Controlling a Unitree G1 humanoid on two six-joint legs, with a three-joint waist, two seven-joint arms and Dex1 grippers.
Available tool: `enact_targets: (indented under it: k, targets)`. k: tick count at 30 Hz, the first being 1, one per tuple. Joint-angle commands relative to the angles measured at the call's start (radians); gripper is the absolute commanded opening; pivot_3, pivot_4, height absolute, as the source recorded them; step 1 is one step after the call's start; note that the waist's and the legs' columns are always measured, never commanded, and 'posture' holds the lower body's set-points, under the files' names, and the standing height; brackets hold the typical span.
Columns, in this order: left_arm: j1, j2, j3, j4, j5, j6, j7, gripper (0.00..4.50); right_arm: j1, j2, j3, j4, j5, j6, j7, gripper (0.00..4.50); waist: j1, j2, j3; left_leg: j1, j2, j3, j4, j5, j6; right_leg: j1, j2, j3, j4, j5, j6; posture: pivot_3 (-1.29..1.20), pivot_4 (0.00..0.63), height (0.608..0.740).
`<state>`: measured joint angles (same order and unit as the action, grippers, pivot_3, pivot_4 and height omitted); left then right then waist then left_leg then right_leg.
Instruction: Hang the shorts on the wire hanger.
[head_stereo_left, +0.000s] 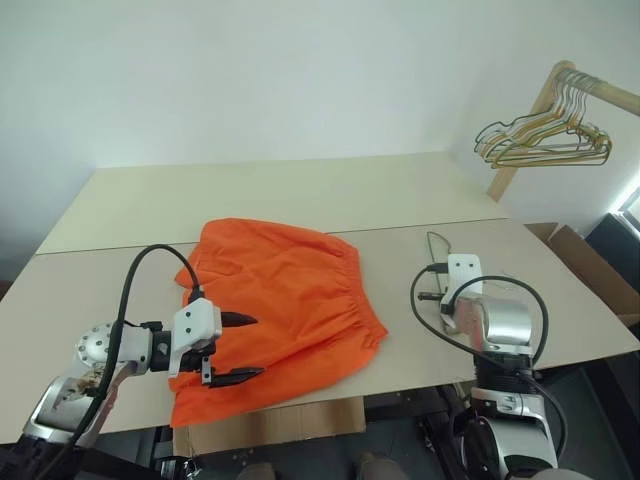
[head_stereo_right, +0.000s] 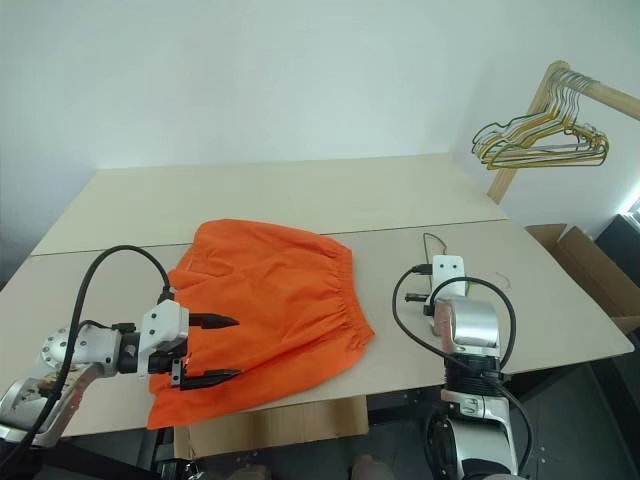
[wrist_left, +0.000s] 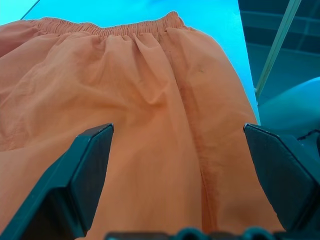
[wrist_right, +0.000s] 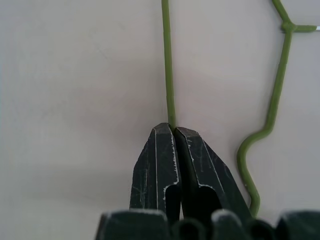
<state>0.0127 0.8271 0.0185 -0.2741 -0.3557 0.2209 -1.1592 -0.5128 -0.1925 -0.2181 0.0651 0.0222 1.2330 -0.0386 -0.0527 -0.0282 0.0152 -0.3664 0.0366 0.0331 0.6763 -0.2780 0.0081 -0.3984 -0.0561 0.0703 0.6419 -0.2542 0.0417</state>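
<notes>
Right wrist view puts the right end effector (wrist_right: 173, 131) pinched together on the straight bar of the wire hanger (wrist_right: 168, 65), flat on the counter (head_stereo_left: 300, 195). Grasping looks done; lifting likely comes next. Shorts (head_stereo_left: 285, 300) lie under the left end effector (head_stereo_left: 232, 348), whose fingers stand apart. A bunch of hangers (head_stereo_left: 545, 140) hangs far beyond on a wooden rail.

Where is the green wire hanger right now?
The wire hanger lies flat on the table on the robot's right side, right of the shorts, with its straight bar pinched between the shut fingers of the right gripper.
</notes>
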Motion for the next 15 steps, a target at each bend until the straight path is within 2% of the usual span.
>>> enact_targets:
  k: [1,6,10,12,15]
  targets:
    - [-0.027,-0.013,0.019,-0.025,-0.026,-0.006,0.013,4.5,0.012,0.01,-0.008,0.005,0.011,-0.028,0.005,0.06,-0.001,0.0,0.0,0.0,0.0,0.0,0.0,0.0,0.0,0.0,0.0,0.0,0.0,0.0,0.0,0.05,0.0,0.74]
    - [-0.077,-0.075,0.058,-0.032,-0.136,0.1,0.071,4.5,-0.022,-0.007,-0.013,-0.14,0.074,-0.124,0.092,0.06,0.001,0.006,0.004,-0.003,-0.001,0.0,0.0,0.0,0.0,-0.003,-0.001,0.001,0.001,0.0,0.0,0.05,0.0,0.74]
    - [-0.144,-0.165,0.097,-0.015,-0.282,0.259,0.171,4.5,-0.008,-0.042,0.077,-0.261,0.089,-0.306,0.196,0.06,0.006,0.013,0.009,-0.007,-0.001,-0.001,0.0,0.0,0.0,-0.007,0.0,0.001,0.001,0.0,0.001,0.04,0.0,0.74]
    - [-0.192,-0.23,0.125,-0.006,-0.381,0.345,0.241,4.5,0.023,-0.047,0.136,-0.288,0.057,-0.489,0.219,0.06,0.009,0.013,0.009,-0.007,-0.001,-0.002,0.0,0.0,0.0,-0.007,0.0,0.0,0.001,0.0,0.001,0.05,0.0,0.74]
    - [-0.32,-0.398,0.204,0.034,-0.592,0.445,0.43,4.5,0.081,-0.061,0.271,-0.318,-0.035,-0.834,0.24,0.06,0.019,0.012,0.009,-0.009,-0.003,-0.005,0.001,0.0,0.0,-0.007,-0.002,-0.001,0.0,-0.001,0.002,0.05,0.0,0.74]
